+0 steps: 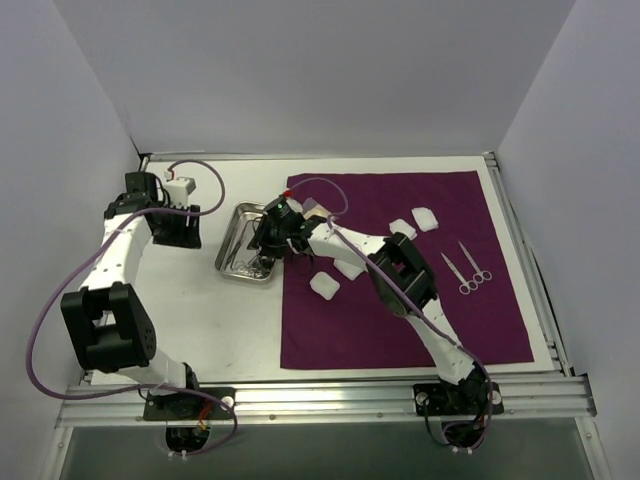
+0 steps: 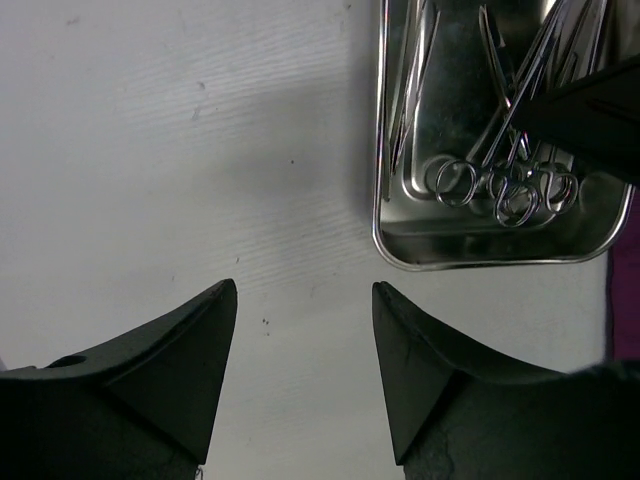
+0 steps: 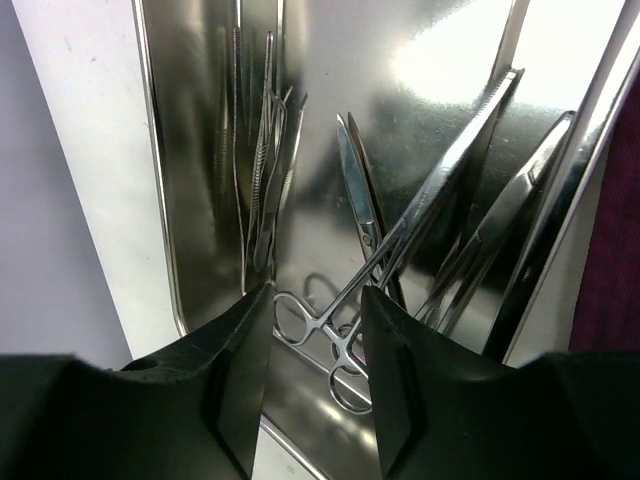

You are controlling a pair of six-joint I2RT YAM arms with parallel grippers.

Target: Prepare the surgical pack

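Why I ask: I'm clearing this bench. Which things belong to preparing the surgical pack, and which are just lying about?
Belongs to the job: purple cloth; steel tray; instruments in the tray; two scissors on the cloth; white gauze pads; the clear packet with beige contents on the cloth.
Just lying about: nothing loose that I can see; besides these there is only the white table and its metal frame.

Dark purple cloth (image 1: 400, 320), silver tray (image 1: 229, 240)

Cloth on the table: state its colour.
The cloth is plain dark purple, with no pattern; the top view shows it best.
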